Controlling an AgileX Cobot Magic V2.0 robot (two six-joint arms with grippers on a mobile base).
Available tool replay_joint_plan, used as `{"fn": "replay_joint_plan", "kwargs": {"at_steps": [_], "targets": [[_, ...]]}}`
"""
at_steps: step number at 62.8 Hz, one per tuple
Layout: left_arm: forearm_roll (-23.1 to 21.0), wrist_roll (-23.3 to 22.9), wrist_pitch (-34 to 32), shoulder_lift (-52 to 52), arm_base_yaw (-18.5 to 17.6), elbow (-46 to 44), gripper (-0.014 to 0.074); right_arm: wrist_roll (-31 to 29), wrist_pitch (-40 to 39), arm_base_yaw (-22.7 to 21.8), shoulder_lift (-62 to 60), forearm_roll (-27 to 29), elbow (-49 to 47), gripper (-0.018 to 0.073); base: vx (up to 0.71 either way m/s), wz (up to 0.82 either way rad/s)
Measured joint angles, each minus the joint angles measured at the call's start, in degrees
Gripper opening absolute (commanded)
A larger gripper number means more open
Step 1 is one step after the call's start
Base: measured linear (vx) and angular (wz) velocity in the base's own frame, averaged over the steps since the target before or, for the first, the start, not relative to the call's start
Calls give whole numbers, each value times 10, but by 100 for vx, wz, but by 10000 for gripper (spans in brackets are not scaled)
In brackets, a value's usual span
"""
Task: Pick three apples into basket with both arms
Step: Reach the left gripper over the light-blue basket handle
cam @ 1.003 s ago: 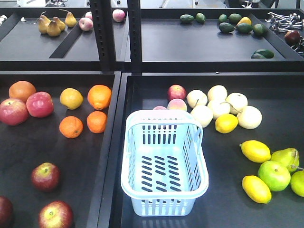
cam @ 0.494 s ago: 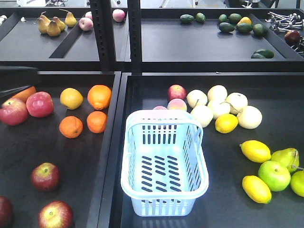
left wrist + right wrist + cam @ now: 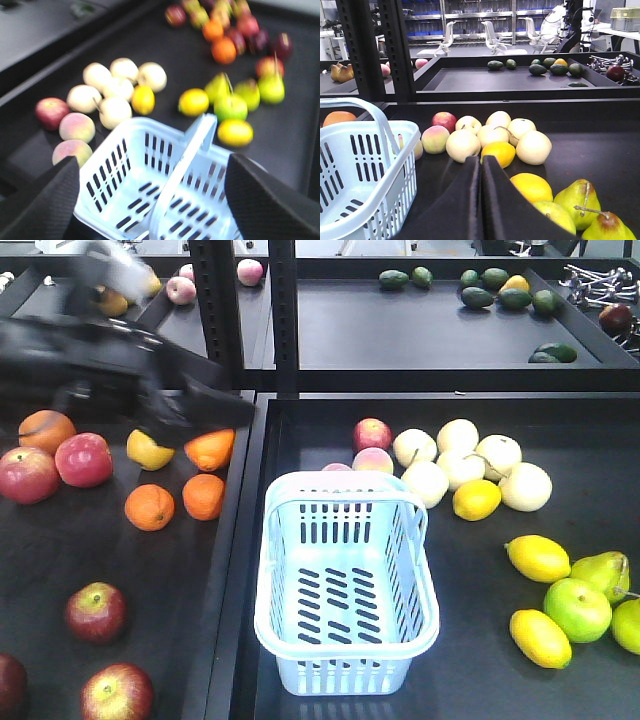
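The left gripper (image 3: 150, 167), jaws apart (right gripper (image 3: 481, 165): together), is in the air by the oranges at the back left.

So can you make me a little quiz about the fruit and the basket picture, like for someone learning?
1. True or false: the basket already has apples in it.
2. Pick one. The right fingers are: A) spread wide, B) pressed together, C) holding a lemon.
3. Fill in the gap: in the front view, the blurry left arm hangs over the ____.

Key
1. False, the basket is empty.
2. B.
3. oranges.
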Motion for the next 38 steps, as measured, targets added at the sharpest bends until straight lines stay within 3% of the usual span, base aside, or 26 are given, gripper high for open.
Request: {"fn": "replay_joint_plan", "kwargs": {"at_steps": [13,38], "targets": [[107,12,16,92,-52,-84,534,0,0,0,0,0,0,-4,0,0],[150,13,20,169,-78,-103,534,0,0,0,0,0,0,-4,0,0]]}}
